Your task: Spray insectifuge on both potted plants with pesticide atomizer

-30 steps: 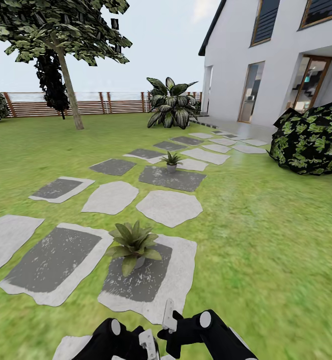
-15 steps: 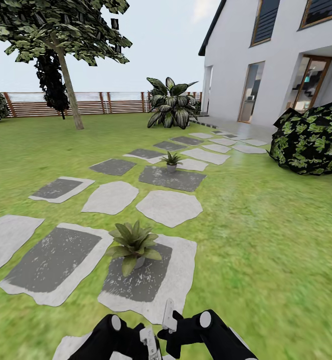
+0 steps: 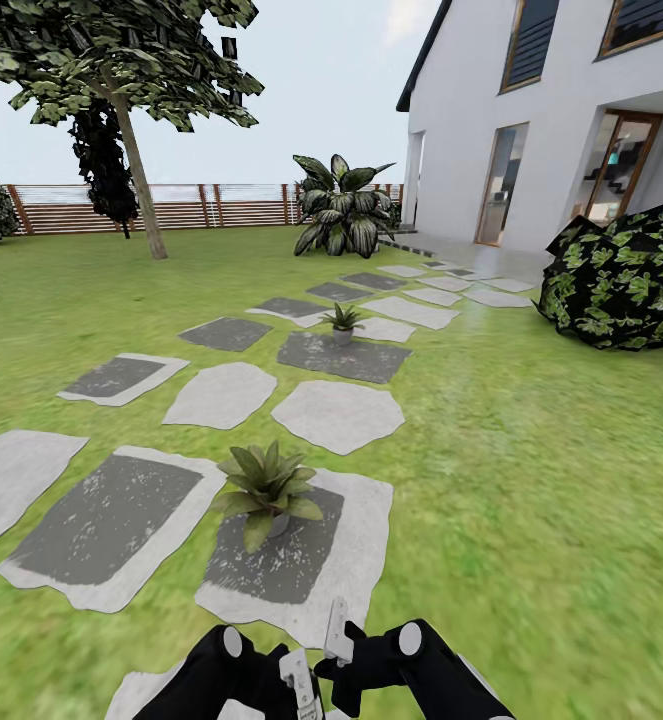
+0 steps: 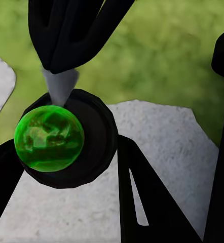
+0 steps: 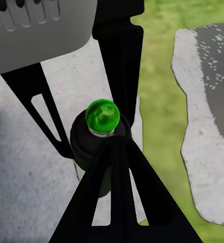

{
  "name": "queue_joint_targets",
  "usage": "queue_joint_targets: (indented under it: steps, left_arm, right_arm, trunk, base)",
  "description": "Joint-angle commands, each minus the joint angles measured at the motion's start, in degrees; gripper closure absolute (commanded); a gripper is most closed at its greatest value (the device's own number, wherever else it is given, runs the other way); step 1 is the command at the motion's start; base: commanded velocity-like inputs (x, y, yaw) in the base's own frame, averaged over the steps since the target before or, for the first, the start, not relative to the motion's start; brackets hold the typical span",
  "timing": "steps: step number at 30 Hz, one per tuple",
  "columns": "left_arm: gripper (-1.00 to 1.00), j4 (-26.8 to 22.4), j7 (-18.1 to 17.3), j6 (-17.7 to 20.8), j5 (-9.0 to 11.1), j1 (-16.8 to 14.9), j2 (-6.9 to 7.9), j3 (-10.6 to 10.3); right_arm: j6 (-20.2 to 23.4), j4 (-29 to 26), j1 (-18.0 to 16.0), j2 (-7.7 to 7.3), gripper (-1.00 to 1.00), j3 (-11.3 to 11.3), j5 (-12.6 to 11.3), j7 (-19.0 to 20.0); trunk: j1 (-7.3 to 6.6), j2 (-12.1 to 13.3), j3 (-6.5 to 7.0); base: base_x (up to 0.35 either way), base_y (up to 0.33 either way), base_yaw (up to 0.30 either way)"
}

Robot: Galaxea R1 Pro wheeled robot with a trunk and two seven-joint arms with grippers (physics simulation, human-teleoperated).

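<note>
Grass (image 3: 531, 470) and grey flat stepping stones (image 3: 339, 414) spread ahead. One low green rosette plant (image 3: 267, 487) stands near on a stone, a second rosette plant (image 3: 343, 322) farther off. Low and near, the left hand (image 3: 293, 682) and right hand (image 3: 343, 640) meet. The right hand's fingers (image 5: 123, 76) pinch the dark-bodied, green-capped spray bottle (image 5: 99, 139); the left hand's fingers (image 4: 142, 197) also press against it (image 4: 66, 139).
</note>
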Motion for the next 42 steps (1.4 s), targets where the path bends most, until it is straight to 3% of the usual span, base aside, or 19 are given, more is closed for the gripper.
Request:
queue_joint_targets:
  steps: [1, 10, 15, 24, 28, 29, 33, 39, 40, 42]
  left_arm:
    - [1.0, -0.09, -0.3, 0.08, -0.27, 0.0, -0.04, 0.15]
    - [1.0, -0.02, -0.23, 0.03, -0.18, 0.01, 0.2, 0.11]
    - [1.0, 0.0, -0.23, -0.48, -0.22, 0.09, 1.23, 0.37]
    - [1.0, 0.01, -0.23, -0.65, -0.21, 0.77, 6.5, 0.43]
    - [1.0, 0.08, -0.21, -0.72, -0.26, 0.95, 9.4, 0.5]
    - [1.0, 0.08, -0.17, -0.74, -0.21, 0.98, 11.01, 0.5]
    - [1.0, 0.09, -0.14, -0.81, -0.19, 1.0, 14.23, 0.58]
    - [1.0, 2.15, 0.21, -0.75, -0.27, 0.92, 17.76, 0.68]
    - [1.0, 2.71, 0.29, -0.75, -0.27, 0.92, 18.22, 0.7]
    - [1.0, 3.92, 0.43, -0.73, -0.27, 0.92, 19.34, 0.75]
  right_arm:
    - [-0.48, -0.06, -0.02, 0.01, 1.0, -0.05, 0.6, 0.05]
    - [-0.48, -0.06, -0.02, 0.01, 1.0, -0.05, 0.6, 0.05]
    - [-0.48, -0.06, -0.02, 0.01, 1.0, -0.05, 0.6, 0.05]
    - [-0.48, -0.06, -0.02, 0.01, 1.0, -0.05, 0.66, 0.05]
    - [-0.48, -0.13, -0.02, 0.01, 1.0, -0.05, 0.69, 0.05]
    - [-0.48, -0.14, -0.02, 0.01, 1.0, -0.05, 0.71, -0.02]
    - [-0.48, -0.15, -0.02, 0.01, 1.0, -0.22, 0.77, -0.13]
    - [-0.48, -0.21, -0.02, 0.01, 1.0, -0.62, 0.95, -0.26]
    - [-0.48, -0.22, -0.02, 0.01, -1.0, -0.63, 0.99, -0.27]
    - [-0.48, -0.29, -0.02, 0.01, -1.0, -0.71, 1.03, -0.29]
  trunk:
    - [-0.01, -0.02, -0.06]
    - [-0.01, -0.02, -0.06]
    - [-0.01, -0.02, -0.06]
    - [-0.01, -0.02, -0.06]
    - [-0.01, -0.02, -0.06]
    - [-0.01, -0.02, -0.06]
    - [-0.01, -0.02, -0.06]
    - [-0.01, -0.02, -0.06]
    - [-0.01, -0.02, -0.06]
    - [-0.01, -0.02, -0.06]
  base:
    - [0.0, 0.0, 0.0]
    - [0.0, 0.0, 0.0]
    - [0.0, 0.0, 0.0]
    - [0.0, 0.0, 0.0]
    - [0.0, 0.0, 0.0]
    - [0.0, 0.0, 0.0]
    - [0.0, 0.0, 0.0]
    - [0.0, 0.0, 0.0]
    - [0.0, 0.0, 0.0]
    - [0.0, 0.0, 0.0]
